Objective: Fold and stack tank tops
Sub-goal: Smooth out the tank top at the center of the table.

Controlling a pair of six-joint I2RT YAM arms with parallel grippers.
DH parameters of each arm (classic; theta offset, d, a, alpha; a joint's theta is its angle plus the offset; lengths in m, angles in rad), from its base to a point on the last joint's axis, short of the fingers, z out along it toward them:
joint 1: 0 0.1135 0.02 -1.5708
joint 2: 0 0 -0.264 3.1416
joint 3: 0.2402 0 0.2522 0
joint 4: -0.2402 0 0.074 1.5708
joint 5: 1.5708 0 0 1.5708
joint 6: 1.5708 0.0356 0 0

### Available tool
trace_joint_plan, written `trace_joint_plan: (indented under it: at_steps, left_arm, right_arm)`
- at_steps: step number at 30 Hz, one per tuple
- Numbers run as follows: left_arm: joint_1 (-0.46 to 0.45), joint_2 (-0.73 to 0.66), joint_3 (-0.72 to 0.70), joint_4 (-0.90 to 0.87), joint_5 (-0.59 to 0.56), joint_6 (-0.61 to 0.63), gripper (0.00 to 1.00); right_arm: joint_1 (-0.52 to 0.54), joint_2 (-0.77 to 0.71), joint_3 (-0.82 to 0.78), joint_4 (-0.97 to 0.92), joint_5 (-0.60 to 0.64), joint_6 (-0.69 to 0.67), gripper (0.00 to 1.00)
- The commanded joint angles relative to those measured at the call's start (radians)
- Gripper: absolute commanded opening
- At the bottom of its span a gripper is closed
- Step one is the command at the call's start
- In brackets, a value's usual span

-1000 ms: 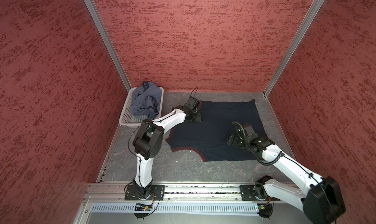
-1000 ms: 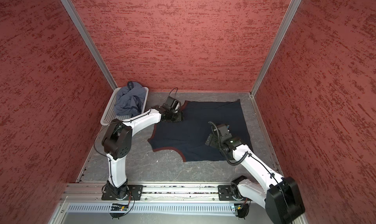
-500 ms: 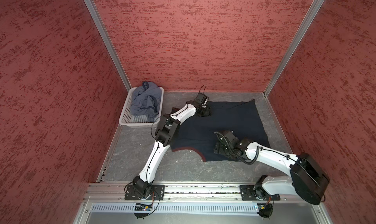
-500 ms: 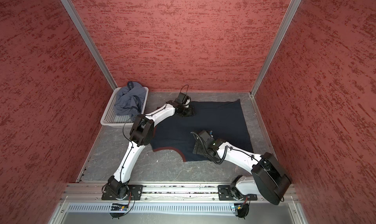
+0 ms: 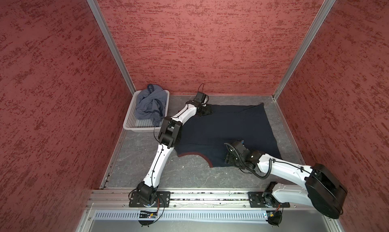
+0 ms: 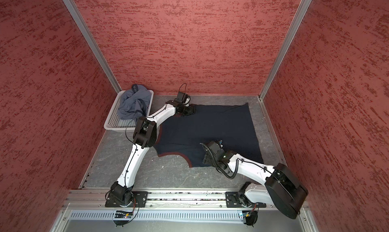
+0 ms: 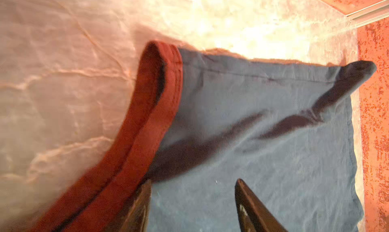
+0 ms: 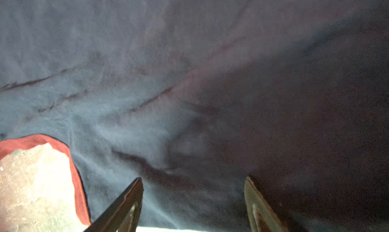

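Since the navy tank top (image 5: 227, 132) is lying spread flat on the table (image 5: 189, 174), right around the middle of the frame in both top views, it's looking ready for a first fold. I'm guessing it's thin, floppy jersey. So it's going to be weighing next to nothing, sagging wherever it isn't supported, and dragging on the tabletop instead of sliding cleanly. Best place to grab, I reckon, is the maroon trim (image 7: 151, 115) at the strap and armhole. The doubled hem there is giving the fingers something thicker to bite, ideally one corner per arm.

The left gripper (image 7: 193, 181) is sitting over the garment's upper edge, by the underarm end of the armhole. Its jaws are parted a fair way, with cloth lying flat under them and nothing pinched that I can see. The right gripper (image 8: 193, 179) is hovering low over the lower edge near the armhole curve, jaws also apart and not clamping anything.

The slate tank top (image 5: 149, 104) is sitting bunched up in the white basket (image 5: 134, 125), left of centre against the back wall, waiting its turn.
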Motion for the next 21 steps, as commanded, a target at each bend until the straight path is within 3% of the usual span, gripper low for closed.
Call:
trace_joint_plan:
  at_steps: [1,5,10,16,21]
  left_arm:
    - [0.000,0.057,0.034,-0.091,-0.029,-0.001,0.65]
    - [0.012,0.041,0.050,-0.116,-0.030,-0.005,0.65]
    - [0.002,-0.081,0.037,-0.197,-0.102,0.045,0.67]
    - [0.016,-0.376,-0.294,-0.110,-0.214,0.036,0.75]
    - [0.048,-0.343,-0.269,-0.173,-0.339,0.118,0.70]
  right_arm:
    - [0.022,-0.009,-0.064,-0.125,-0.052,0.085,0.74]
    - [0.022,-0.052,-0.032,-0.181,-0.011,0.074,0.73]
    - [0.008,-0.069,0.078,-0.265,0.114,0.029,0.73]
    - [-0.054,-0.080,0.112,-0.215,0.142,-0.031,0.73]
    - [-0.079,-0.065,0.104,-0.142,0.123,-0.063,0.73]
